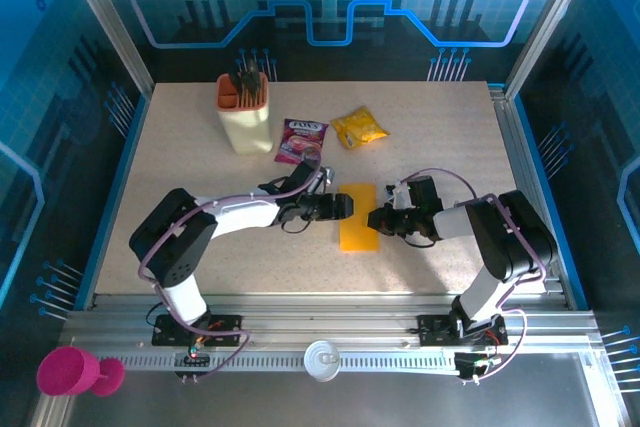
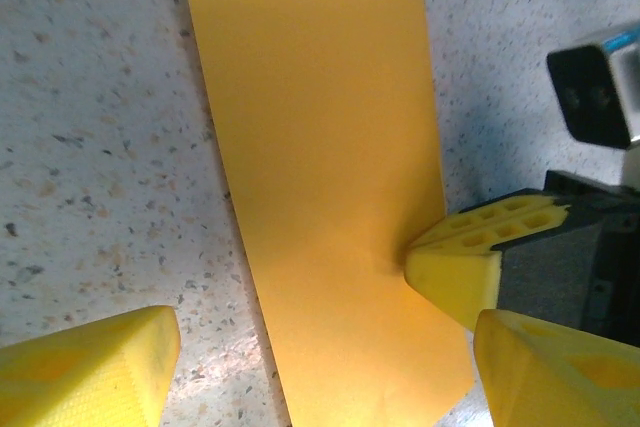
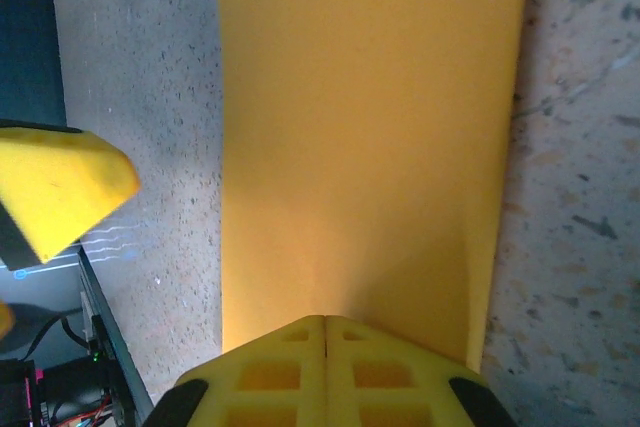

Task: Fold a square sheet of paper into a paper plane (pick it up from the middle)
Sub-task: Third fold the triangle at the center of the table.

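In front and right of the tall beige orange-topped holder point(image 1: 245, 122), the thin orange-yellow paper sheet point(image 1: 359, 219) lies creased narrow, seemingly pinned by the clenched right gripper point(image 3: 325, 337) so the released left gripper point(image 2: 325, 347) can fold.

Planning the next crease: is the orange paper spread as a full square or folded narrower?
Folded narrower: the paper lies as a strip clearly longer than wide, with no pointed nose yet.

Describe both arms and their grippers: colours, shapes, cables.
The left arm and right arm have white links with black joints and black bases; a thin purple cable loops along each. The left gripper and right gripper have black bodies and yellow wedge-shaped fingers with moulded pockets.
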Robot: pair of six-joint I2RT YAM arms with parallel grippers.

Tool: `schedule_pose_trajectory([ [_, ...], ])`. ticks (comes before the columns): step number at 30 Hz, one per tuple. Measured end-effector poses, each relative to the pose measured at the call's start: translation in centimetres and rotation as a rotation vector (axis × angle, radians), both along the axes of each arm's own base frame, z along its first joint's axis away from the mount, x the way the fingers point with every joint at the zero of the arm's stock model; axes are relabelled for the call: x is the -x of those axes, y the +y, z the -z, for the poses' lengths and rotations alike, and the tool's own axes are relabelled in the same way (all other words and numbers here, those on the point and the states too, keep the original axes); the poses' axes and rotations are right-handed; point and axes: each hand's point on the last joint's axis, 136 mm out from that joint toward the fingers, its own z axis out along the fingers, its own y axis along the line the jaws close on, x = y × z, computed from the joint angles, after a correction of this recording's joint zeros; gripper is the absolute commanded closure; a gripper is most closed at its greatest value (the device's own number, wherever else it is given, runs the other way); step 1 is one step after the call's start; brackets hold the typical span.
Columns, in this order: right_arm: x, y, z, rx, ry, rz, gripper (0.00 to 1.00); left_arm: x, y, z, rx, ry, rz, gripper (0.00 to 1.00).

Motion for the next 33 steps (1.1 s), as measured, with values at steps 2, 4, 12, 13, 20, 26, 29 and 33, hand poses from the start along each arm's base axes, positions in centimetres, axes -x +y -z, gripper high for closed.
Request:
schedule_pose_trajectory([
  [2,0.0,0.0,0.0,-0.003,-0.003,-0.002,1.00,0.3,-0.2,0.5,-0.006,0.012,0.005,0.22],
  [4,-0.1,0.1,0.0,-0.006,-0.004,-0.003,1.00,0.4,-0.4,0.8,-0.005,0.017,0.013,0.22],
  [12,-0.2,0.3,0.0,-0.018,-0.013,-0.012,1.00,0.3,-1.2,1.8,-0.007,0.029,0.027,0.22],
  [13,-0.2,0.3,0.0,-0.021,-0.015,-0.013,1.00,0.3,-1.3,1.8,-0.006,0.030,0.029,0.22],
  [20,-0.3,0.5,0.0,-0.030,-0.022,-0.018,1.00,0.1,-2.1,1.8,0.003,0.026,0.034,0.21],
  [26,-0.3,0.5,-0.1,-0.033,-0.022,-0.019,1.00,0.2,-2.4,1.9,0.003,0.027,0.041,0.21],
  [29,-0.3,0.4,0.0,-0.034,-0.023,-0.020,1.00,0.1,-2.6,1.8,0.010,0.019,0.042,0.21],
  [33,-0.3,0.4,-0.1,-0.037,-0.023,-0.024,1.00,-0.3,-3.2,1.2,0.047,-0.006,0.045,0.20],
])
